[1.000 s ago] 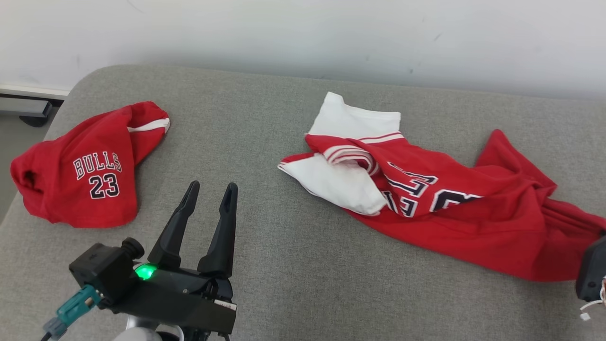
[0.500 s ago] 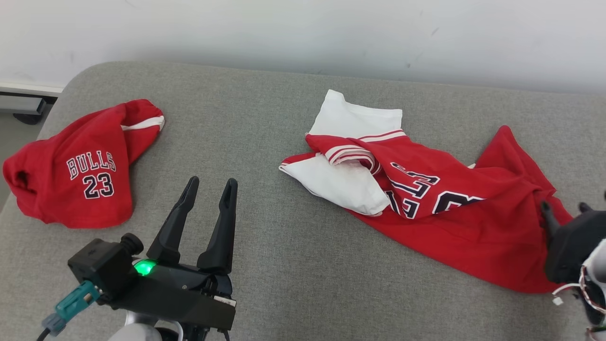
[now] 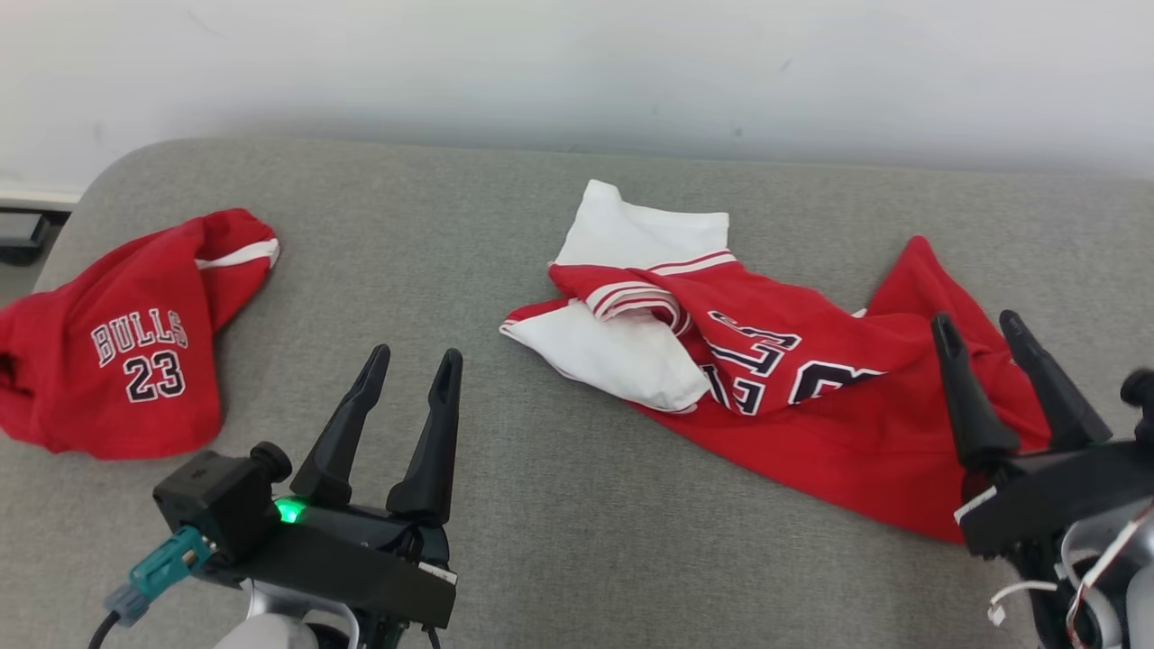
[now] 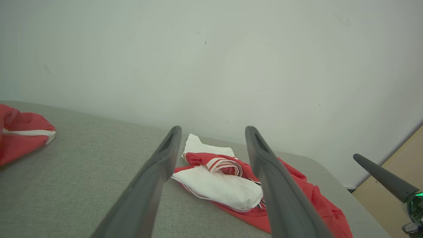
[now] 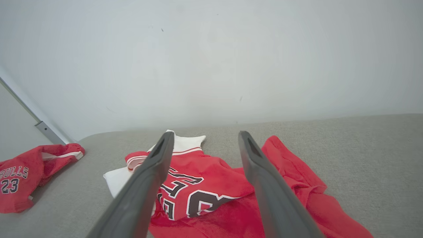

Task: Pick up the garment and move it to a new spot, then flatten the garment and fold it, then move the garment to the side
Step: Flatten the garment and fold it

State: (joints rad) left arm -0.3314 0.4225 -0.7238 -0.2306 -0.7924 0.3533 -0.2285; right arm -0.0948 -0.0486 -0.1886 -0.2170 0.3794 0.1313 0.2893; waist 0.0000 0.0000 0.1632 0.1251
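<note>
1. The jersey (image 3: 793, 406) lies crumpled on the grey surface (image 3: 559, 523), from the middle over to my right. Nothing's gripping it.
2. Progress-wise, I'd say we're early. It's rumpled, with a white sleeve bunched over the red body and the print creased, so it's not flattened or folded yet. The move to the side is also left. I can't tell from here whether this counts as its "new spot".
3. Its long axis runs diagonally. The white-and-striped end points toward the far middle of the surface, and the red end trails toward my near right.
4. My right end effector (image 3: 975, 320) is spread wide and empty, hovering over that red end. I can't tell if it touches the cloth.
5. My left end effector (image 3: 416, 356) is also spread and empty, over bare surface well apart from the jersey.
6. Red shorts (image 3: 126, 361) sit off at the far left, heaped and untouched.
</note>
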